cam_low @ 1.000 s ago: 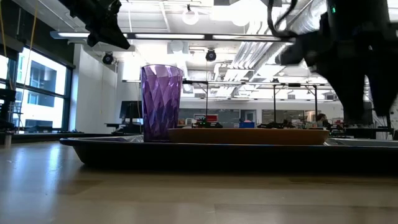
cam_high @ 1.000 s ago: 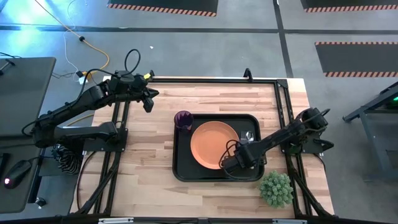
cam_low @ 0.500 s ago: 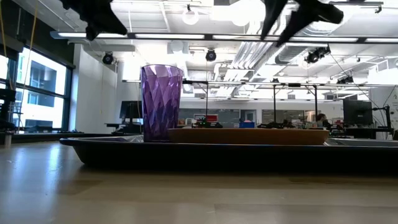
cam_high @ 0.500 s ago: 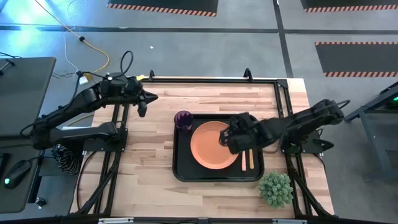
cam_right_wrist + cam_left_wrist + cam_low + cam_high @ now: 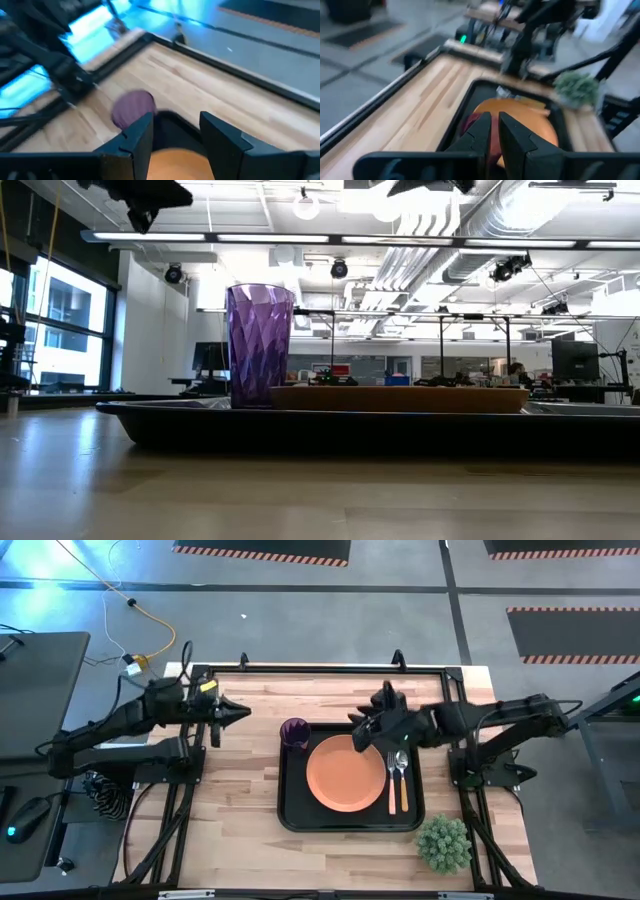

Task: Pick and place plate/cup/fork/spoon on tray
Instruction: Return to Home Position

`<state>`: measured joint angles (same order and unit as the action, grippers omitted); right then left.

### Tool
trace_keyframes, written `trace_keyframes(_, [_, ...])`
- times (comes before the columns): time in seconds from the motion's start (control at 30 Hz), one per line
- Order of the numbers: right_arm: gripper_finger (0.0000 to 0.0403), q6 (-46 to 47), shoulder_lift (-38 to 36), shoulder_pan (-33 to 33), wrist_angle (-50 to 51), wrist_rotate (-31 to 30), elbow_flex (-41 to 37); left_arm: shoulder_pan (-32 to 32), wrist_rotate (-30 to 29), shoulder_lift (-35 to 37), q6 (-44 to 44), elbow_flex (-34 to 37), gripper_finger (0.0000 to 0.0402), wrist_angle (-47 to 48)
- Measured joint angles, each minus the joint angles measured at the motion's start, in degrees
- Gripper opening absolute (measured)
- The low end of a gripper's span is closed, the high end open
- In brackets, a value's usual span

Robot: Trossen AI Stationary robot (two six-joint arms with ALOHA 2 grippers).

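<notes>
- Low view: the fork (image 5: 391, 783) and spoon (image 5: 403, 785) lie hidden behind the tray (image 5: 300, 430) rim and the plate (image 5: 400, 398).
- Low view: the left gripper (image 5: 148, 194) and right gripper (image 5: 430, 185) are cut off by the top edge.
- Left wrist view: that arm's own fingers (image 5: 517, 145) partly hide the cup (image 5: 471, 123).

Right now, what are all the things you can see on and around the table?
table: one, light wood.
tray: one, black, mid-table.
plate: one, orange, on the tray.
cup: one, purple, tray's far corner, left arm's side.
fork: one, silver and pale orange, tray, beside plate.
spoon: one, silver and orange, alongside fork.
plant: one, green, near corner, right arm's side.
left arm: one, dark, table's left end, jaws shut.
right arm: one, dark, over tray's far edge, jaws open.
</notes>
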<state>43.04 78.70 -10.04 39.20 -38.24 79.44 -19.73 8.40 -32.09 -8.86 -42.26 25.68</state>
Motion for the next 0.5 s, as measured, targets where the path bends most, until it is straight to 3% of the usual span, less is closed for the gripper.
trace_keyframes(0.23, [0.0154, -13.3, -3.3, 5.2, -9.1, 8.6, 0.0, 2.7, -0.7, 12.4, -1.7, 11.7, 0.0023, -6.9])
trace_keyframes(0.5, [0.0154, -13.5, -4.3, 8.6, -9.7, 10.1, 0.0, 2.7, -6.8, 25.6, -4.7, 20.0, 0.0023, -6.7])
